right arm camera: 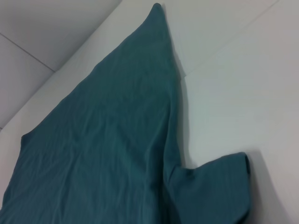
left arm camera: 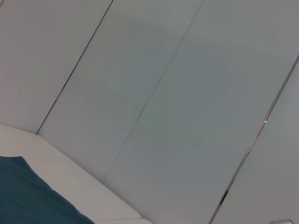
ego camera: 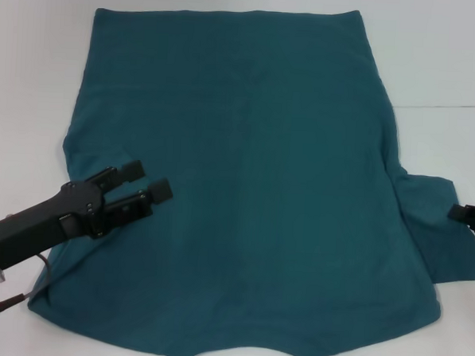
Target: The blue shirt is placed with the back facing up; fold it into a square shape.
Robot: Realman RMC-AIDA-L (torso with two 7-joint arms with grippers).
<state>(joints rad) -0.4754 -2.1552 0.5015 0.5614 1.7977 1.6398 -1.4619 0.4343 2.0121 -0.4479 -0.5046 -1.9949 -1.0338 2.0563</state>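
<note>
The blue shirt (ego camera: pixel 253 187) lies spread flat on the white table (ego camera: pixel 36 72), hem at the far side and neckline at the near edge. Its right sleeve (ego camera: pixel 441 236) sticks out sideways; the left sleeve is folded inward over the shirt. My left gripper (ego camera: pixel 147 181) is over the shirt's left edge, open, with nothing between its fingers. Only a tip of my right gripper (ego camera: pixel 471 214) shows, over the right sleeve's outer end. The right wrist view shows the shirt (right arm camera: pixel 103 140) and that sleeve (right arm camera: pixel 215 191). A corner of the shirt (left arm camera: pixel 23 196) appears in the left wrist view.
White table surface (ego camera: pixel 443 61) surrounds the shirt on the left, right and far sides. A seam line (ego camera: pixel 448 106) crosses the table at the right. Grey wall panels (left arm camera: pixel 187 93) rise beyond the table.
</note>
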